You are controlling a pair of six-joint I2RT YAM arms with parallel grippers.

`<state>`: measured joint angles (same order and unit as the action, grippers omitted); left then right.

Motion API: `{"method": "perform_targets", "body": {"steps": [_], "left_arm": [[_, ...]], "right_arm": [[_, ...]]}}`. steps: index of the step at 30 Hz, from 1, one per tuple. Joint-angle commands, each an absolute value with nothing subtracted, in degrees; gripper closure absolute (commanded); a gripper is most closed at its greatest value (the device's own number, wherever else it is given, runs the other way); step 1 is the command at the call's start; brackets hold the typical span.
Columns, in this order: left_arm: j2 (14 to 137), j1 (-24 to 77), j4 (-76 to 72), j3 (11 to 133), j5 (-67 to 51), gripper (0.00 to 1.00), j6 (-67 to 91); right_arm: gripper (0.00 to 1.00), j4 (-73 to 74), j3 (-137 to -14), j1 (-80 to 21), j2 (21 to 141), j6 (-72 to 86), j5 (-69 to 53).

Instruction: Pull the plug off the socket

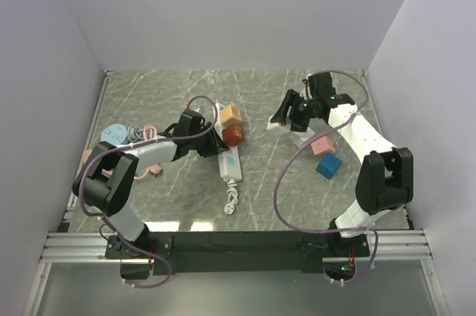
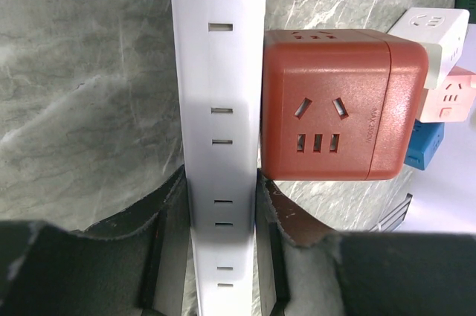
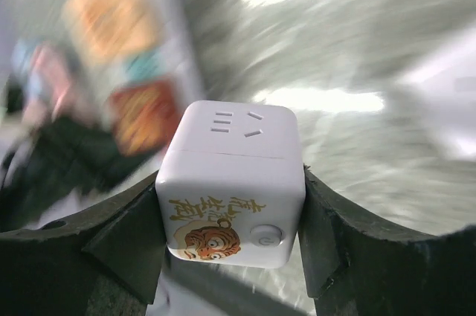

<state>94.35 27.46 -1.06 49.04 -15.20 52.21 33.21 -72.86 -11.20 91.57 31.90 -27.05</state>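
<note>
My left jaws are clamped across the long white plastic power strip (image 2: 222,145), anchoring it, I reckon. My right jaws grip the white tiger-print cube plug (image 3: 232,182), well right of that strip and looking unplugged.

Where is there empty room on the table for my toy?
Bare: the far strip of the table, and the near middle between the white power strip and the blue cube. Crowded: around the red cube and orange cube, and the cables at the left edge.
</note>
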Motion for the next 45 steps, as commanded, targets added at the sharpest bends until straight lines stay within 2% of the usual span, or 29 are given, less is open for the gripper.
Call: {"method": "perform_targets", "body": {"steps": [1, 5, 12, 16, 17, 20, 23, 25, 28, 29, 33, 38, 45], "left_arm": [[95.5, 26.9, 7.0, 49.1, -11.1, 1.0, 48.6], [94.7, 26.9, 8.2, 51.0, -12.1, 0.99, 48.2], [93.4, 26.9, 9.6, 52.7, -12.9, 1.0, 47.6], [93.4, 26.9, 9.5, 52.7, -13.6, 0.99, 47.8], [93.4, 26.9, 9.3, 52.7, -13.6, 1.0, 47.8], [93.2, 26.9, 9.3, 52.5, -13.7, 1.0, 47.7], [92.9, 26.9, 9.3, 52.2, -13.8, 1.0, 47.8], [92.8, 26.9, 9.5, 52.1, -13.6, 1.0, 47.8], [92.5, 26.9, 9.5, 52.2, -13.7, 0.99, 47.9], [92.5, 26.9, 9.4, 52.4, -13.8, 0.99, 47.9], [92.9, 26.9, 9.6, 52.7, -14.0, 0.99, 48.0], [92.9, 26.9, 9.8, 53.0, -13.9, 1.0, 48.0], [94.2, 26.9, 9.8, 54.5, -14.2, 1.0, 48.1]], "right_arm": [[1.0, 38.7, -77.3, -5.9, 93.5, 35.7, -9.1], [1.0, 37.7, -79.0, -0.8, 96.8, 39.8, -0.5], [0.99, 43.1, -87.4, -0.4, 107.8, 40.4, 8.1], [0.67, 43.9, -87.0, -0.3, 108.9, 41.0, 9.3], [0.53, 43.5, -86.1, -0.3, 108.4, 41.1, 9.6], [0.4, 43.5, -86.0, 1.1, 106.7, 40.9, 10.0], [0.32, 44.7, -86.7, 1.1, 104.9, 40.4, 9.8], [0.21, 44.3, -86.7, 1.1, 102.1, 39.6, 8.5], [0.15, 44.8, -86.8, 0.4, 99.4, 37.8, 4.6], [0.08, 45.1, -86.8, 0.3, 98.4, 37.3, 4.7], [0.05, 45.2, -85.0, -1.8, 97.8, 35.9, 3.8], [0.04, 35.1, -80.3, -9.7, 93.2, 29.7, -15.9], [0.03, 17.7, -74.2, -19.8, 96.1, 35.2, -34.3]]}}
